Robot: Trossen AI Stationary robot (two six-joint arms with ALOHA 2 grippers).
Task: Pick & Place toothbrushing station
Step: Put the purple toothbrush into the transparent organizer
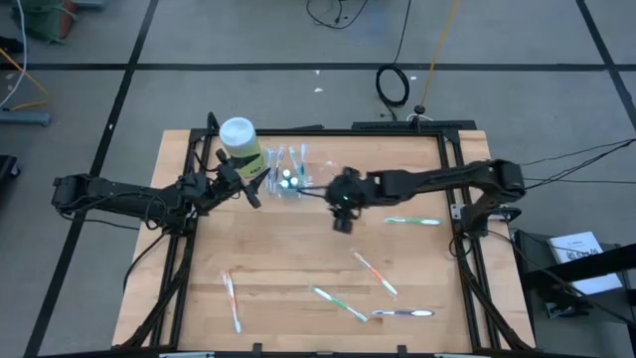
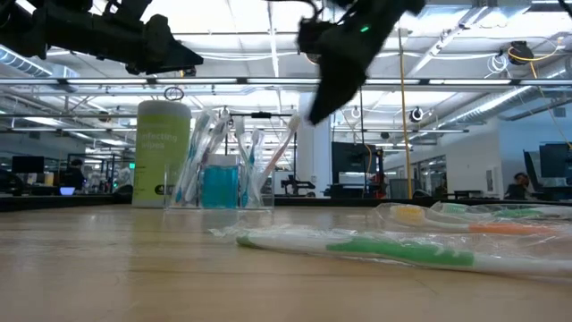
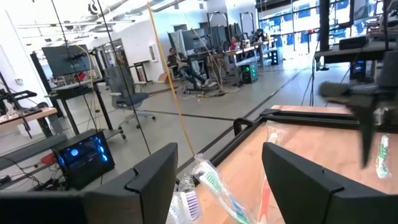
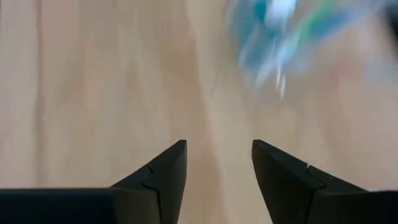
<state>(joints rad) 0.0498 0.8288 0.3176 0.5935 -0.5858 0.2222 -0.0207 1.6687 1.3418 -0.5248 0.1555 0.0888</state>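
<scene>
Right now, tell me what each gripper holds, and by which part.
Nothing is held. The right gripper is open over bare wood; the left gripper is open by the clear plastic cup.

The cup (image 1: 289,180) stands near the worktop's (image 1: 298,268) far edge, holding upright toothbrushes and tubes, with the bottle (image 1: 240,142) just beside it on the left. The left end effector (image 1: 248,182) hangs beside the bottle, the right end effector (image 1: 341,221) just right of the cup. 5 loose toothbrushes lie apart on the worktop: 1 (image 1: 411,221) at right, 3 (image 1: 374,272) toward the near right, 1 (image 1: 232,299) near left
</scene>
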